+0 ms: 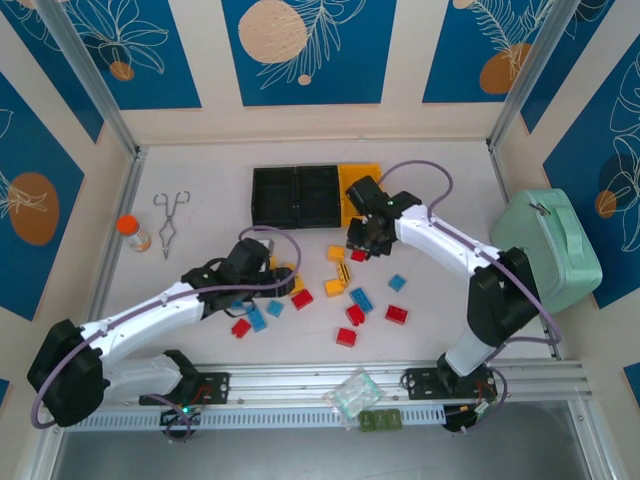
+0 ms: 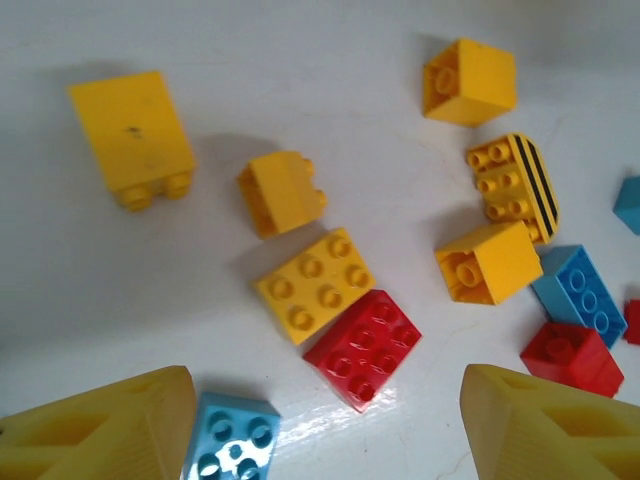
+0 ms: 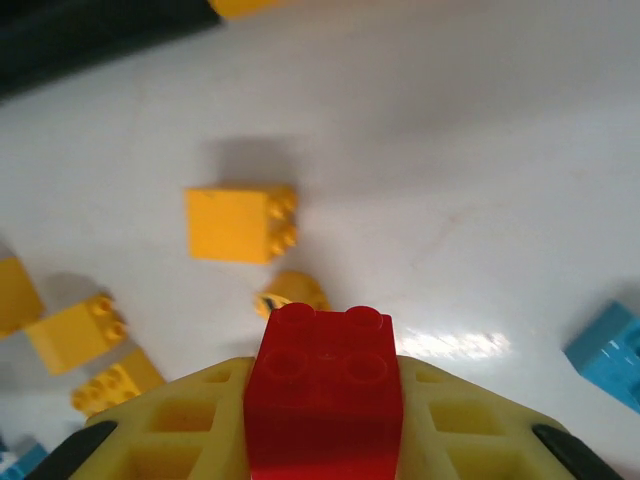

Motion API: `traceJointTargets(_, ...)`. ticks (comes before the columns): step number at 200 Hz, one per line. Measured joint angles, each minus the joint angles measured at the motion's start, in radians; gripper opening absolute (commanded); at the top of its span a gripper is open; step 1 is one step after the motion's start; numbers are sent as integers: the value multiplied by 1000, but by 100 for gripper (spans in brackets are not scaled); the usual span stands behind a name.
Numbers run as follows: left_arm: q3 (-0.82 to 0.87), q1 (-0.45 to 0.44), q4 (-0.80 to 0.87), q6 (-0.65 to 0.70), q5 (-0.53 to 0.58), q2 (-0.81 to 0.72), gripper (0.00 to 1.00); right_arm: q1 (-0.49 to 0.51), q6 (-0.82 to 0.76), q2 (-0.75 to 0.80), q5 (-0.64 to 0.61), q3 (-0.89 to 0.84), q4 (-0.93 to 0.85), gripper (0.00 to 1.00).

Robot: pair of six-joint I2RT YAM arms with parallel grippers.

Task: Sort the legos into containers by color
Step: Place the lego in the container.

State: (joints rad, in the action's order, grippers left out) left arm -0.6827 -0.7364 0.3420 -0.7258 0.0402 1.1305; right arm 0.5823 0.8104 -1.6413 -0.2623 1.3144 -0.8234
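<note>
Between the yellow fingers (image 3: 170, 420) of the right gripper (image 3: 325, 430) sits a red brick (image 3: 325, 370), studs up. The jaws are pressed onto its sides in a firm pinch. Just ahead of it on the table (image 3: 480, 150) is a rounded striped brick (image 3: 292, 293), then a yellow block (image 3: 240, 224) lying on its side. Left of the gripper in its wrist view is a trio of yellow bricks (image 3: 75, 333); right of it is a light blue brick (image 3: 610, 355). Further ahead, a dark bin wall (image 3: 90, 30) runs along the far edge.

Seen from overhead, this gripper hangs just in front of the containers (image 1: 297, 171) — two black bins and a yellow bin (image 1: 362, 170) joined in a row, the yellow one nearest it. A mint-green case (image 1: 548, 245) sits well off to the side, beyond the arm's elbow.

Left gripper (image 2: 325, 425): jaws spread wide, gripping nothing. A red six-stud brick (image 2: 362, 348) lies on the table in the gap just ahead of the fingertips, edge to edge with a yellow six-stud brick (image 2: 315, 285) beyond it. A pale blue brick (image 2: 232, 440) sits right beside the inner face of one finger — can't tell if they touch. Further ahead and to the right are more yellow pieces, a darker blue brick (image 2: 580, 293) and a small red block (image 2: 570, 357).

Remaining legos (image 1: 396, 314) lie scattered on the table between the two arms, nearer the bases than the bins.
</note>
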Motion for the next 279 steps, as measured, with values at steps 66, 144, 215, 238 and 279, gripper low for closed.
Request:
traceJointTargets(66,21,138,45,-19,-9,-82,71,14,-79,-238,-1,315,-31,29)
traceJointTargets(144,47,204,64,-26,-41,-102,71,5,-128,-525,-1,670,-94,29)
traceJointTargets(215,76,206,71,-31,-58,-121,71,-23,-156,-739,-18,941,-186,31)
traceJointTargets(238,77,206,71,-37,-58,-135,71,-29,-161,-773,-18,979,-204,32)
traceJointTargets(279,95,208,75,-48,-58,-141,71,-31,-177,-801,-18,1019,-223,40)
